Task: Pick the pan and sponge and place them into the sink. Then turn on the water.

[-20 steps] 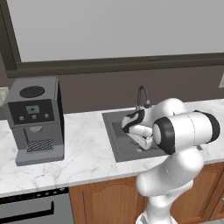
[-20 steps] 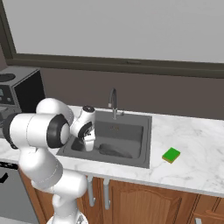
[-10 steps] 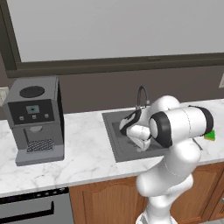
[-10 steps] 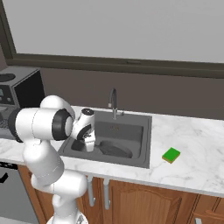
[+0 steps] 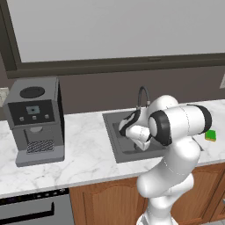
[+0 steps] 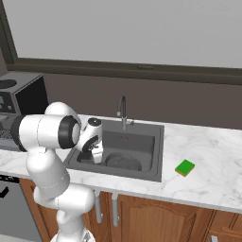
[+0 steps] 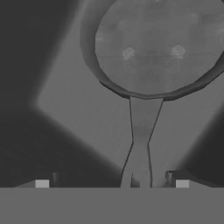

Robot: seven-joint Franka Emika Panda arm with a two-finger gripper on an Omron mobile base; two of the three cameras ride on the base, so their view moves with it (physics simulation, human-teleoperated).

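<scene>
The pan point(image 7: 157, 48) lies on the floor of the sink point(image 6: 158, 156), a dark grey skillet whose handle point(image 7: 141, 135) runs back toward my hand. My gripper point(image 7: 112, 183) is open, one fingertip on each side of the handle's end and neither touching it. From the right base view the gripper point(image 6: 97, 156) hangs low inside the basin's left part, beside the pan point(image 6: 124, 162). The sponge point(image 6: 185, 167), green with a yellow layer, rests on the marble counter right of the sink; it also peeks out behind my arm as the sponge point(image 5: 211, 135). No water runs.
A thin gooseneck faucet point(image 6: 122, 111) stands at the back rim of the sink. A grey coffee machine point(image 5: 37, 118) sits on the counter at the far left. Wooden cabinet doors lie below the counter, a window above it.
The jaws have opened and let go of the pan's handle. My elbow has swung a little to the left; the pan now rests in the sink.
</scene>
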